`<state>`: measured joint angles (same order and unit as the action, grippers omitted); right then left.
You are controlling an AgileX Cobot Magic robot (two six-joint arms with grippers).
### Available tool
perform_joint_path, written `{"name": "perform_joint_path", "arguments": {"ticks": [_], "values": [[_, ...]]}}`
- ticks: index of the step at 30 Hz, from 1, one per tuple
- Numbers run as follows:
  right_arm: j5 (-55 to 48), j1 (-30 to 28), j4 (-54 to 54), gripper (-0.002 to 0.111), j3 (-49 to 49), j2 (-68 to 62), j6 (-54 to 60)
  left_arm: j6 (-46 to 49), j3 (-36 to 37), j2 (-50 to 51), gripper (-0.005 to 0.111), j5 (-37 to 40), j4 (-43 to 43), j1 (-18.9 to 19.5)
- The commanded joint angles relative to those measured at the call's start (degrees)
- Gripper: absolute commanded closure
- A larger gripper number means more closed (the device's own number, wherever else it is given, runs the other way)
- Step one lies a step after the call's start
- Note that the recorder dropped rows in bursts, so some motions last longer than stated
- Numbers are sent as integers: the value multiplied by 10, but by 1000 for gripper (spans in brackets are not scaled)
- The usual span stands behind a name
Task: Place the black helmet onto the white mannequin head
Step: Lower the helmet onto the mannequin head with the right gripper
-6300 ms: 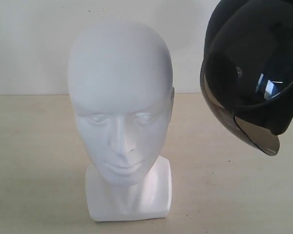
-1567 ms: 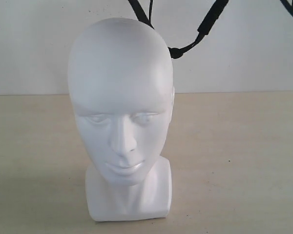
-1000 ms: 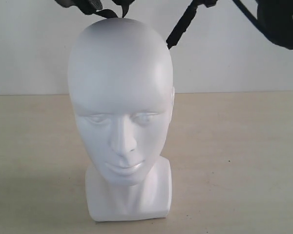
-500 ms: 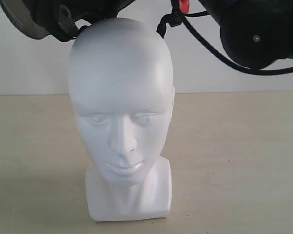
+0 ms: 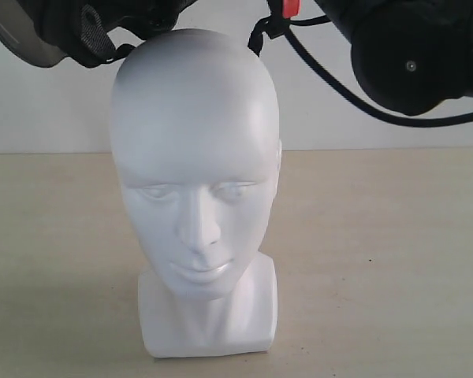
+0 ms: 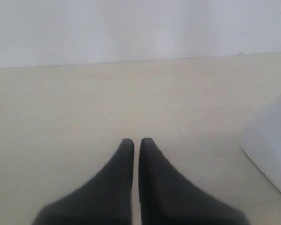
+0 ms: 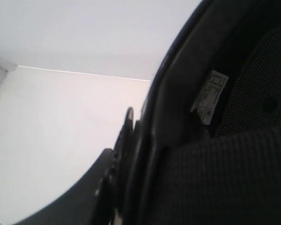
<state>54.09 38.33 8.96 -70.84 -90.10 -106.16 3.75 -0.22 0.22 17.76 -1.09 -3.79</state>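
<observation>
Two grippers here: the right gripper (image 7: 133,140) is clamped on the rim of the helmet (image 5: 79,31), which hangs just above the head (image 5: 193,157), while the left gripper (image 6: 136,143) sits pinched together and empty near the head's base, so I'd guess the next move is lowering it squarely.

Black helmet (image 5: 63,27) mostly cut off by exterior view's top edge.

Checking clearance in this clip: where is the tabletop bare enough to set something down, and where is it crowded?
The beige tabletop is bare on both sides of the glossy white mannequin head, with the wider patch on the exterior view's right. It is crowded above: the matte black helmet and its chin strap hang right over the crown.
</observation>
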Motion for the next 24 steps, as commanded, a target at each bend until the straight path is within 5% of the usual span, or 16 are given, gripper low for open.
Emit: {"name": "perform_joint_path", "arguments": {"ticks": [1,24], "values": [[35,1,6,108,-12,15,-30,4,2,-2,102,-2,0,-2],[112,-6,-26,108,139,82,-58,4,2,-2,102,-2,0,-2]]}}
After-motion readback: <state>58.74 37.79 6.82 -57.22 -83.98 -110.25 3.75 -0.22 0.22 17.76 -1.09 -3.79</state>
